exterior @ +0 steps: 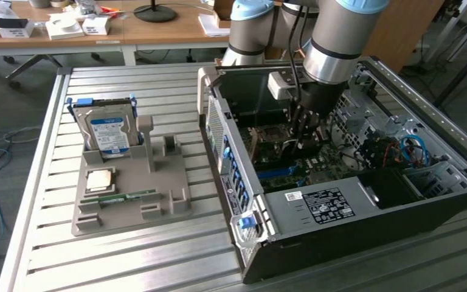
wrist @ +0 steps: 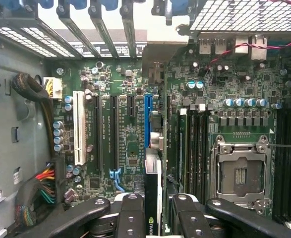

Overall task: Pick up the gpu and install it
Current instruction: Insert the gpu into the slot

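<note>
Installation underway: end effector (wrist: 154, 210) grasps gpu (wrist: 152, 191) edge-on, in line with blue slot (wrist: 147, 106); seating likely calls for exact alignment.

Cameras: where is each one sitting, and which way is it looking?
Exterior view: off the arm, high beside the table, looking down into the open computer case; the arm shows reaching in.
Wrist view: on the wrist, looking along the pincer at the motherboard; its fingers show, gpu between them.
Shared: both see the motherboard inside the case.
</note>
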Robot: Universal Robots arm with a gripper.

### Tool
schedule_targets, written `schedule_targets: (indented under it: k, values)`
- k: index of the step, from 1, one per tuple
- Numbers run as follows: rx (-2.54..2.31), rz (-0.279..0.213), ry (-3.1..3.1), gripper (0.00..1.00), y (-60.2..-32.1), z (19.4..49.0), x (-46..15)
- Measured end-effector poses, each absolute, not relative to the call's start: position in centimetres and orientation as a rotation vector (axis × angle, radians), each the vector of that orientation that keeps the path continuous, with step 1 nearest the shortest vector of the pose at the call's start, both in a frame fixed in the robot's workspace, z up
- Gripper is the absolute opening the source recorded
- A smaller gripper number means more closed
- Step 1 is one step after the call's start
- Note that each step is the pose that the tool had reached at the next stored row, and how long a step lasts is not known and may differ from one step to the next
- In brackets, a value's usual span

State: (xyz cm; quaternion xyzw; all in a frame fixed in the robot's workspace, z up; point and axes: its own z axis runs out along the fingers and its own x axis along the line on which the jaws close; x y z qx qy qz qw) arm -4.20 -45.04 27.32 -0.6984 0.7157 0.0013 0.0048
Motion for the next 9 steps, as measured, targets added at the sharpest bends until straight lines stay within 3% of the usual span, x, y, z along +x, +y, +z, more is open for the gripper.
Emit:
schedule_targets:
  k: [9]
  values:
    - [-2.187,0.004,2.242,0.26,-45.46,27.31,-4.42]
